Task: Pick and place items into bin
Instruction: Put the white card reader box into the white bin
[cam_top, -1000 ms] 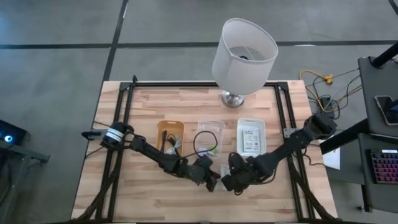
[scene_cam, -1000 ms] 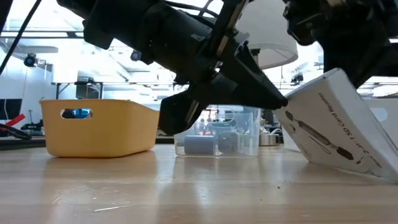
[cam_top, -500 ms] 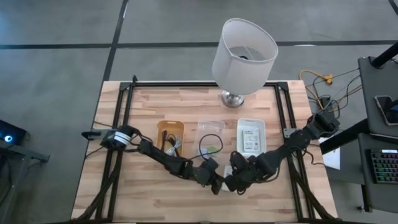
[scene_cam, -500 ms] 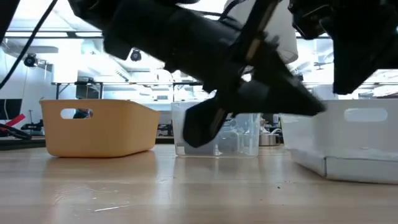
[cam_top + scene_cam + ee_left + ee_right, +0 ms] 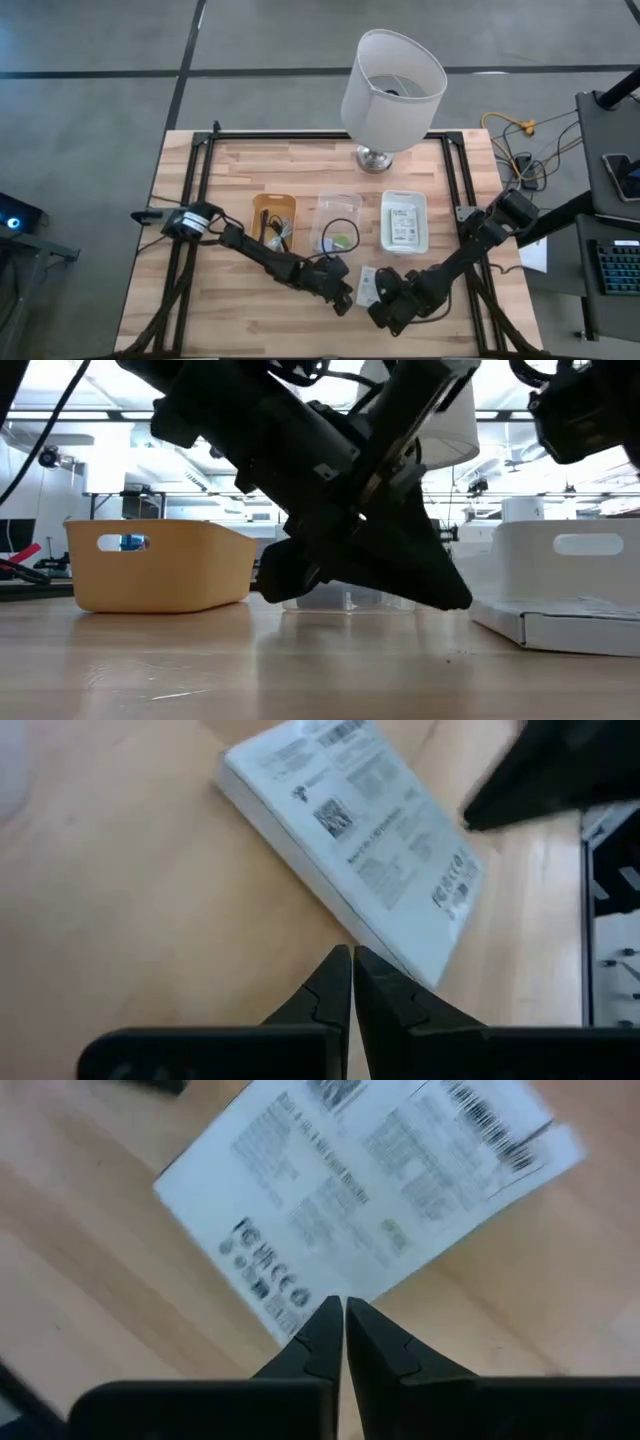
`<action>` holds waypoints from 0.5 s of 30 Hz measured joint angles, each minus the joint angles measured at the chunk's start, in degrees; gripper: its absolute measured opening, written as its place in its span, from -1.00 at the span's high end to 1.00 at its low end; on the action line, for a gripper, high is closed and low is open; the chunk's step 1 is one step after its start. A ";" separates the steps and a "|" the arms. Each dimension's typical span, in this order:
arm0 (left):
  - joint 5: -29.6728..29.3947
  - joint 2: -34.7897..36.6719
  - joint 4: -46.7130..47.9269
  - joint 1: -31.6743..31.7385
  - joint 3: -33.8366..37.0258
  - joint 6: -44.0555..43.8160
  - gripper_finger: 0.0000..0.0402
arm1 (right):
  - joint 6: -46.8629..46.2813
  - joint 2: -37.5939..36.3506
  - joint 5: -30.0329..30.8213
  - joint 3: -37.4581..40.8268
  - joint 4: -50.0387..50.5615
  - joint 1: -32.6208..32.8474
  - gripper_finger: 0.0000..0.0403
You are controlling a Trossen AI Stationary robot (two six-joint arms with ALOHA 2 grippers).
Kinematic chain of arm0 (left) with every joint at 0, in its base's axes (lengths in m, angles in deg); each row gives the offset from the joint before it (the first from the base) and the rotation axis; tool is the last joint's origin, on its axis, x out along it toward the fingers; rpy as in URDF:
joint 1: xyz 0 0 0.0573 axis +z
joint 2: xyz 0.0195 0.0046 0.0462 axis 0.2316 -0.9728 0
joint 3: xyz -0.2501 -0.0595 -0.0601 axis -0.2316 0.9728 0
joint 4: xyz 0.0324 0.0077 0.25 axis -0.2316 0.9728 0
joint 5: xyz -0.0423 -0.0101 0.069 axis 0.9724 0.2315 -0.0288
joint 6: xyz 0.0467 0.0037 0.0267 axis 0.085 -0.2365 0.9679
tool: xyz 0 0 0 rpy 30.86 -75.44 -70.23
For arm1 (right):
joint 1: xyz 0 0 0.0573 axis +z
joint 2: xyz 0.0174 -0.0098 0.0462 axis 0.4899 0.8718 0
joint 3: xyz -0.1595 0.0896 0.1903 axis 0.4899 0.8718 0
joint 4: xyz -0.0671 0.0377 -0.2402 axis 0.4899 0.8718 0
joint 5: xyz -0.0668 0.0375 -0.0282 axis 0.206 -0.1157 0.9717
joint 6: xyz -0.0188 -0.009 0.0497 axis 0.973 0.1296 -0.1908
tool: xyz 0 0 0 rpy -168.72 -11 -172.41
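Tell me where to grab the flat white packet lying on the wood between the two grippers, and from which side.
Grip the white packet across a long edge, probably coming straight down from above. It lies flat on the table, so only its thin edges offer purchase; the printed face is too broad. The left gripper and right gripper flank it, both with jaws shut, so either must open first.

The table (image 5: 240,170) is pale wood with a striped plank grain. On it, a white packet (image 5: 367,285) carries black print and barcodes. The yellow-orange bin (image 5: 258,208) stands beside a clear bin (image 5: 339,203), then a white bin (image 5: 404,194). The lamp (image 5: 392,80) is white. Both arms are black.
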 joint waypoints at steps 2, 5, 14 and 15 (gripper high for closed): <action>-0.01 0.10 -0.49 -0.32 0.14 0.92 1.00 | 0.04 0.42 0.18 -0.26 0.69 -0.39 0.96; -0.01 0.26 -0.47 -0.40 0.25 0.83 1.00 | -0.45 0.66 1.06 -0.31 0.63 -0.46 0.96; -0.03 -0.72 0.95 -0.25 0.46 0.79 1.00 | -2.20 3.23 0.66 0.68 -1.45 -0.39 0.96; -0.07 -0.72 1.36 -0.16 0.51 0.79 1.00 | -2.20 3.34 0.57 0.66 -1.53 -0.39 0.96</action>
